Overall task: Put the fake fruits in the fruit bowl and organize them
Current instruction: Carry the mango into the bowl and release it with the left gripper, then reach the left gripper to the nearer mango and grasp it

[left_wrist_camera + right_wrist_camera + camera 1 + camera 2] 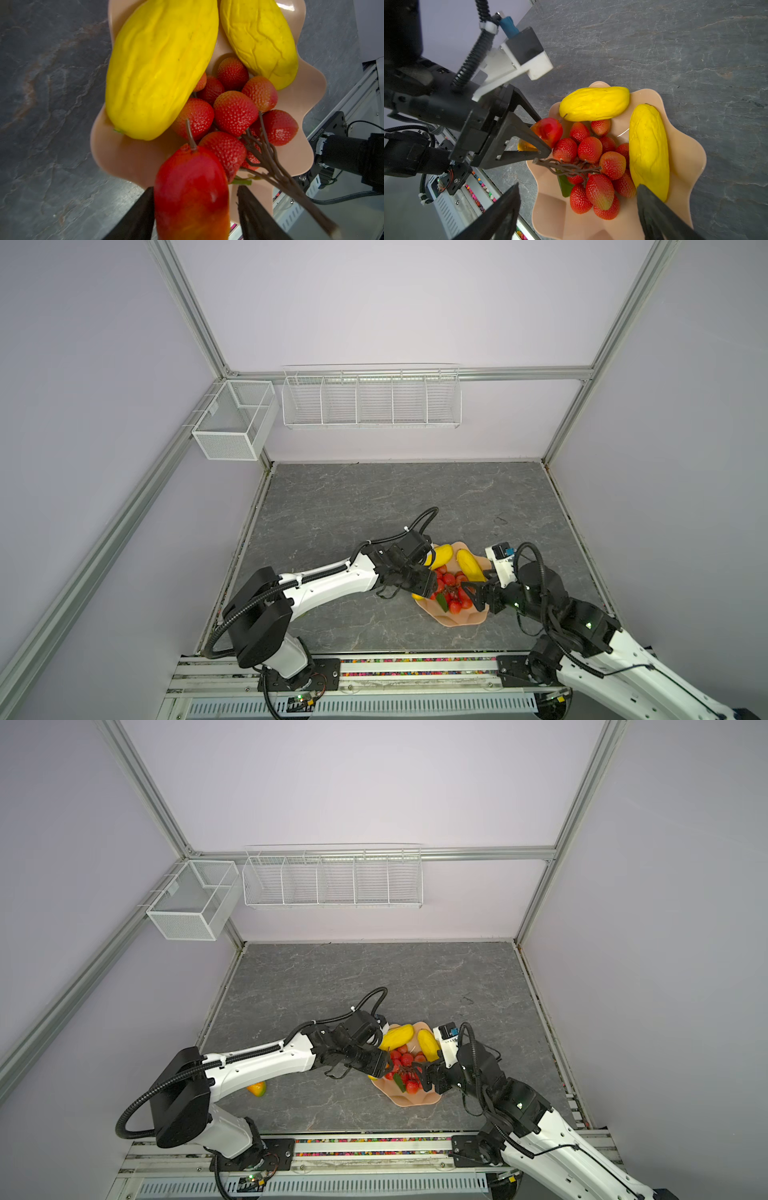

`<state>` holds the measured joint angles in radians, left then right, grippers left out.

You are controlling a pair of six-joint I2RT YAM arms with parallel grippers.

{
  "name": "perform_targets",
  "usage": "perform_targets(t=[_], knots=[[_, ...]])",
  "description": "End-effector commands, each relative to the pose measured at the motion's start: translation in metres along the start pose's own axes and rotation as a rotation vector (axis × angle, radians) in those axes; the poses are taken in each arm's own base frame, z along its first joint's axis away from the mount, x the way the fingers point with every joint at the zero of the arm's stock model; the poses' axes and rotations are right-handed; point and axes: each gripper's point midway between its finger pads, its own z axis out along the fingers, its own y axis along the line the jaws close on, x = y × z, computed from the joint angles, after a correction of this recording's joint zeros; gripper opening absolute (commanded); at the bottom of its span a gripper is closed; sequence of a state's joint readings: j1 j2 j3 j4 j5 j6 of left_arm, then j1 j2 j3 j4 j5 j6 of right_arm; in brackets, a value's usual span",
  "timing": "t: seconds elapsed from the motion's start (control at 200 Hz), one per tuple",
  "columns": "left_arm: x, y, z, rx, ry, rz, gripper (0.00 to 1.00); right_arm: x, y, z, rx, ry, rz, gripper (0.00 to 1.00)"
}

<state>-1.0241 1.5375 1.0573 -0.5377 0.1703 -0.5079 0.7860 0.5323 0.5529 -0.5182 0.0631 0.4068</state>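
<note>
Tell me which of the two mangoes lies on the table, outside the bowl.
The mango near the left arm, resting on the table well apart from the bowl. The other mango is between the left gripper's jaws at the bowl.

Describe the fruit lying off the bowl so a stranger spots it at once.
On the grey stone-look tabletop, look under the left arm's white forearm, toward the table's left edge. There lies an orange-and-green mango-like oval. It alone rests on bare table, apart from the pink bowl that the other fruits crowd.

The berry cluster [449, 580] lies in the bowl [461, 616], before both ribbed fruits [469, 566].
</note>
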Motion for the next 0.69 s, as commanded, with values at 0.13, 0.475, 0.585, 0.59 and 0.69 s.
perform_targets(t=[0.13,0.475,0.585,0.59,0.69], knots=[[-0.02,-0.004,-0.05,-0.052,-0.096,0.001,0.64,-0.017,0.015,0.012,-0.049,-0.004,-0.094,0.88],[-0.011,0.123,-0.12,-0.565,-0.197,-0.271,0.72,-0.048,0.063,0.023,-0.245,-0.053,-0.248,0.88],[0.021,0.194,-0.145,-0.739,-0.192,-0.502,0.76,-0.053,0.088,0.028,-0.337,-0.058,-0.321,0.88],[0.023,0.196,-0.145,-0.744,-0.191,-0.514,0.76,-0.053,0.09,0.028,-0.342,-0.057,-0.324,0.88],[0.053,0.237,-0.16,-0.809,-0.254,-0.746,0.75,-0.05,0.117,0.038,-0.405,-0.027,-0.386,0.88]])
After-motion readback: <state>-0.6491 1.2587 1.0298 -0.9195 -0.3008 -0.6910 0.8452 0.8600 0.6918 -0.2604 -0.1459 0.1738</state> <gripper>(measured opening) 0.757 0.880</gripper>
